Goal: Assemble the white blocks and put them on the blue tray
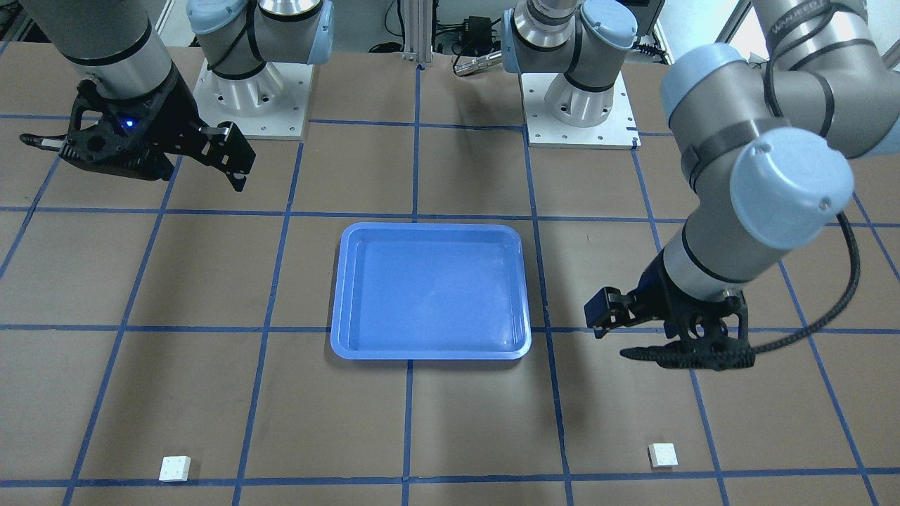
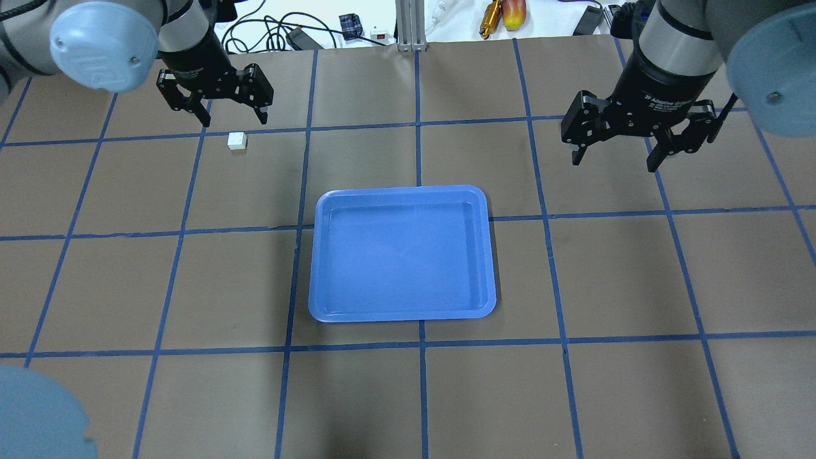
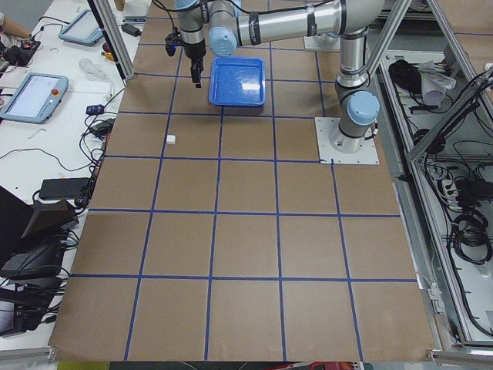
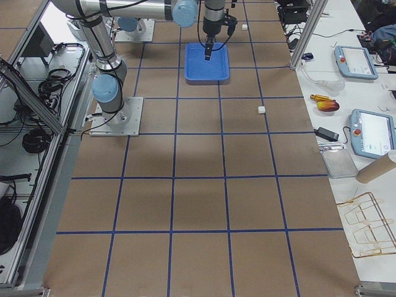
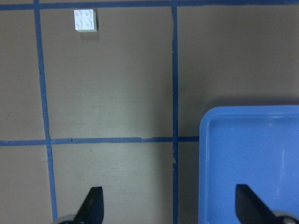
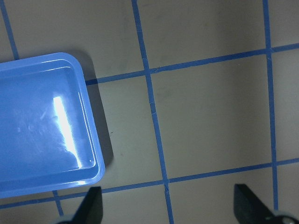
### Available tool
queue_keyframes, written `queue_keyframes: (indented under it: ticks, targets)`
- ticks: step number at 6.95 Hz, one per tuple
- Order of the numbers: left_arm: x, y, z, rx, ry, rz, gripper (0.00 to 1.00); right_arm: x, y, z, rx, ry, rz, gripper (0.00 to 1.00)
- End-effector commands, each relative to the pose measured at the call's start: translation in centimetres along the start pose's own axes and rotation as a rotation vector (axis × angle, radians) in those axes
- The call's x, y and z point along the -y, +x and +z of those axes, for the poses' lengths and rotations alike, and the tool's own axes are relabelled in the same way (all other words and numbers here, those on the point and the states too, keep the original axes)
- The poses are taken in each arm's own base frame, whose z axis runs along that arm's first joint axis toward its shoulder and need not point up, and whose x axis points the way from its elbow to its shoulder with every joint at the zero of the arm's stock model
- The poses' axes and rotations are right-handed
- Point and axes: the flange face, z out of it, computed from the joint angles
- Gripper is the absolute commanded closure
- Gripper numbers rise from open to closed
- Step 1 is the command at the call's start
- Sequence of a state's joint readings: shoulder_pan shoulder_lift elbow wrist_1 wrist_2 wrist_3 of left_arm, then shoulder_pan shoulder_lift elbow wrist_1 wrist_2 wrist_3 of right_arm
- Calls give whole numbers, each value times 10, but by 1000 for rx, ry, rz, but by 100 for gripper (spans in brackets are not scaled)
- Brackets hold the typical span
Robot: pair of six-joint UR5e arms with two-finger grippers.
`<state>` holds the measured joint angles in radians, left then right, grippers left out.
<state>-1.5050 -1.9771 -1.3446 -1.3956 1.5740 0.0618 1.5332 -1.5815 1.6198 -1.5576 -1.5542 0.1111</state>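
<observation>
Exterior front-facing view, nearest edge first: two small white square plastic blocks, each with four round studs on top, lie on the brown paper-covered table (image 1: 211,281), unjoined and well apart. The left white block (image 1: 663,455) is on the robot's left side and the right white block (image 1: 174,468) on its right. Each rests just beside the same blue tape line (image 1: 408,480) of the grid.

Farther in than the left white block, the left gripper (image 1: 610,343) hangs above the table, touching nothing. Its two black fingers are spread wide with nothing between them. In the left wrist view that block lies up and to the left, past the fingertips.

About level with this gripper, at the table's middle, a shallow rectangular blue plastic tray (image 1: 430,353) with rounded corners and a raised rim lies flat on the paper. Both blocks are well apart from it, and its near corner on the robot's left is close to the left gripper.

Farther back in this view, on the robot's right, the right gripper (image 2: 614,160) hangs high above the table. Its fingers are likewise splayed and hold nothing, and its wrist view shows one short side of the tray off to the left. Farthest away stand the arms' white mounting plates (image 1: 288,112).
</observation>
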Motion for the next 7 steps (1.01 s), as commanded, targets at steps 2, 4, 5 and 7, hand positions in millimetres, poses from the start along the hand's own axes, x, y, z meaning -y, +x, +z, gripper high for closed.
queue_keyframes:
  ticks: [2,4,5,7]
  targets:
    - [62,-64,97,-10,-62,73,0,31,21,16,74,-18,-331,0]
    - [84,-102,157,24,-54,43,0,55,76,21,76,28,-603,0]
    - [90,-112,174,31,-65,24,0,65,91,32,85,20,-787,0]
    - [104,-110,197,30,-1,-45,0,84,122,52,107,3,-993,0]
